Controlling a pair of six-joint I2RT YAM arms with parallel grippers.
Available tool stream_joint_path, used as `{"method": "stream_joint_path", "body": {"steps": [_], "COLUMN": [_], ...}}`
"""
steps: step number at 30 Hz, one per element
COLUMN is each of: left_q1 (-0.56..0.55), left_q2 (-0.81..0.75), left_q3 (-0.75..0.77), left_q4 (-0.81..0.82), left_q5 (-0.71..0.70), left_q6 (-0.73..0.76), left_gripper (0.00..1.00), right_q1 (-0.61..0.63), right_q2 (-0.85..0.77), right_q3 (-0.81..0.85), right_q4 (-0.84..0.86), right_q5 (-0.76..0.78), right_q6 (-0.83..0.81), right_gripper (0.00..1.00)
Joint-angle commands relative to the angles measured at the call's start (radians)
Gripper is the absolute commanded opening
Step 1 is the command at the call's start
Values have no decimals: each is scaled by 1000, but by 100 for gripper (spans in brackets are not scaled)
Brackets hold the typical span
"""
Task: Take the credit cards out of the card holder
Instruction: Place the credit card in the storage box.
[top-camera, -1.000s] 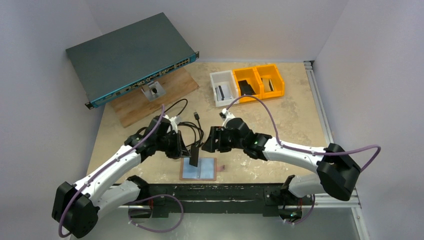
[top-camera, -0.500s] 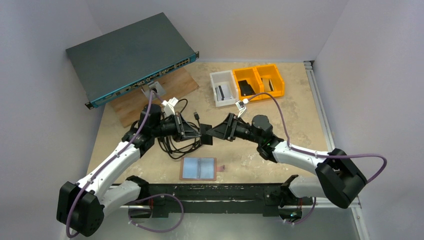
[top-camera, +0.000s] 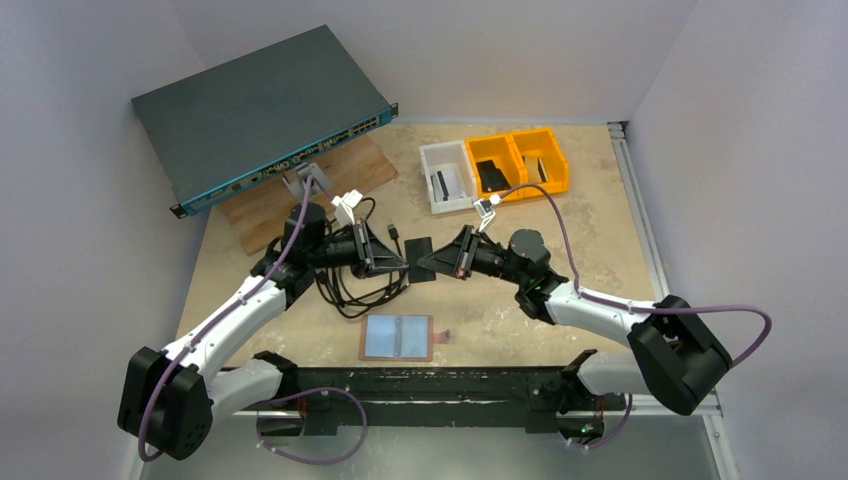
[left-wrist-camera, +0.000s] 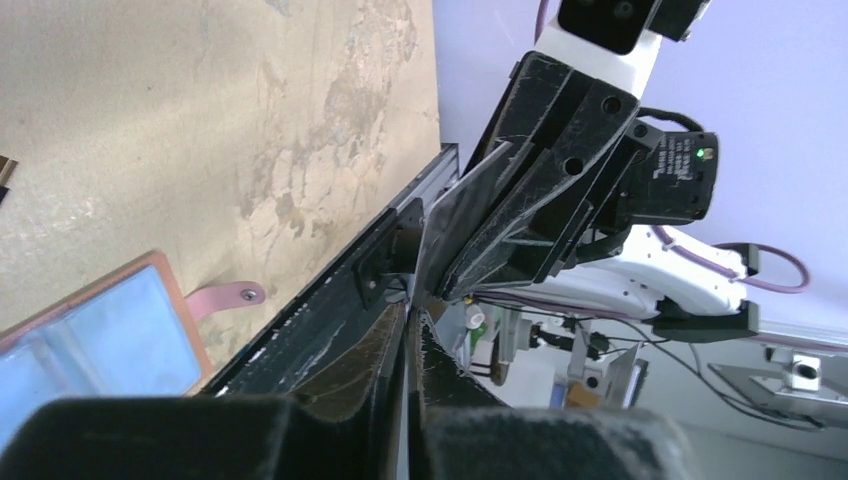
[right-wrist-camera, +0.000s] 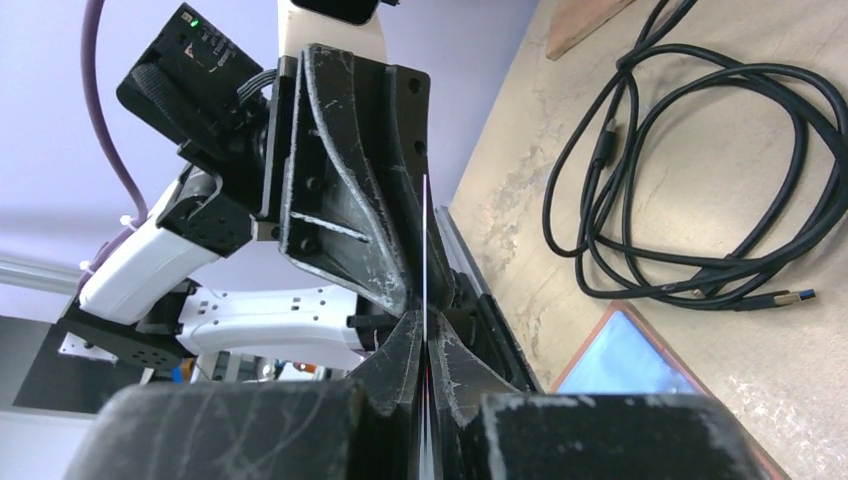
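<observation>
1. At ten o'clock on the beige stone-patterned worktop (top-camera: 590, 240): flat dark grey-green network switch (top-camera: 255, 110) resting partly on a brown wooden board (top-camera: 290, 195); no part in this step.
2. At nine o'clock of centre, raised above a tangle of black cable (top-camera: 350, 285): left gripper (top-camera: 398, 262), narrow, pinched on the left edge of a thin dark grey plastic credit card (top-camera: 419, 247).
3. Dead centre: that card held in the air between both arms, edge-on in both wrist views, so a hand-over appears to be in progress.
4. At three o'clock of the card: right gripper (top-camera: 428, 264), narrow, nipping the opposite edge.
5. At six o'clock, flat and open near the worktop's near edge: reddish-brown leather card holder (top-camera: 397, 338) with clear pockets and pink snap tab; impossible to tell whether any card remains in the pockets.
6. At one o'clock: white plastic bin (top-camera: 447, 177) and two orange plastic bins (top-camera: 518, 160), well apart from the card.
7. To do this well: confirm a firm right-side pinch first, then open the left side only; no pulling or twisting while both sides clamp, lest the card flex or slip; then carry level, probably towards the bins.
</observation>
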Motion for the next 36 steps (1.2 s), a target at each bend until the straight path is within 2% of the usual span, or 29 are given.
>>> {"method": "stream_joint_path", "body": {"steps": [1,2,5,7,10,15,21,28,34,36], "left_q1": [6,6,5,4,2,-3,-7,-7,-7,-9], "left_q2": [2,0,-8,-6,-3,-4,-34,-60,-63,-61], "left_q3": [84,99,138,161,183,204,210,208,207,205], "left_q4": [-128,-174,-296,-359,-416,-461,-507,-544,-557,-557], "left_q5": [-2,-17,-75,-107,-130,-138,-141,-146,-149,-149], "left_q6": [99,130,209,253,301,350,387,414,425,425], "left_gripper": [31,42,60,69,75,81,85,85,86,86], "right_q1": [-20,-31,-104,-178,-295,-444,-527,-536,-538,-537], "right_q2": [-12,-19,-47,-50,-1,172,456,671,794,831], "right_q3": [45,57,101,148,284,509,845,1108,1241,1270], "right_q4": [-43,-94,-256,-360,-539,-664,-878,-1009,-1103,-1121], "right_q5": [-8,2,32,50,78,135,229,315,360,360], "right_q6": [-43,-61,-128,-183,-293,-404,-521,-590,-629,-632], "right_gripper": [0,0,0,0,0,0,0,0,0,4]}}
